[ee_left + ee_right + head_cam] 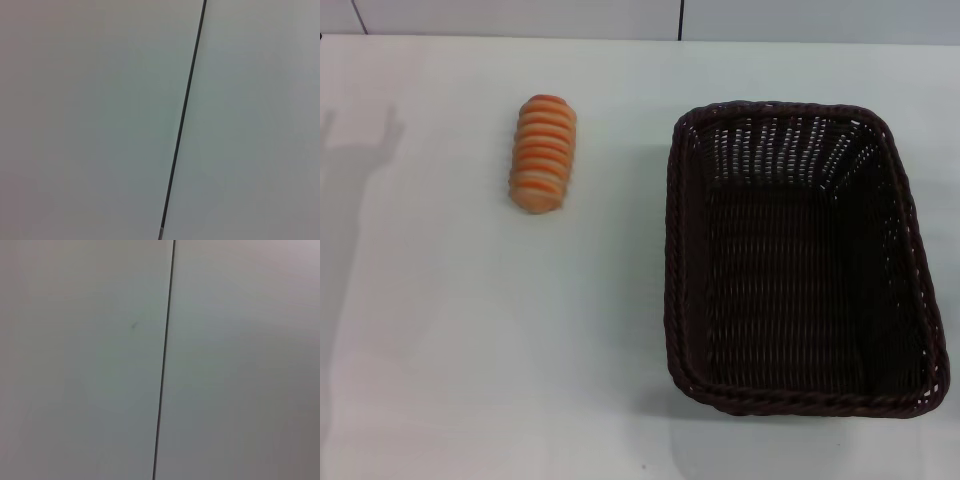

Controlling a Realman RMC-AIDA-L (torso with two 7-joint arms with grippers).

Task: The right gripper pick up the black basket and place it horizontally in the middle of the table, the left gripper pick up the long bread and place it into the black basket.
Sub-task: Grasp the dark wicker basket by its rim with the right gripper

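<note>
Basket (800,265) lengthwise on worktop (440,350), right; bread (543,153) left, apart; grippers unseen, fingers open; risk: rim slipping when basket turned

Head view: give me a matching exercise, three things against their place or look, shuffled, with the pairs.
Things:
1. bread
2. basket
3. table

Descriptions:
A. dark woven, empty, on the robot's right side
B. plain white, bears the other two
C. orange and cream stripes, lying on the robot's left side, apart from the wicker

Pairs: 1-C, 2-A, 3-B

Neither gripper shows in any view.
</note>
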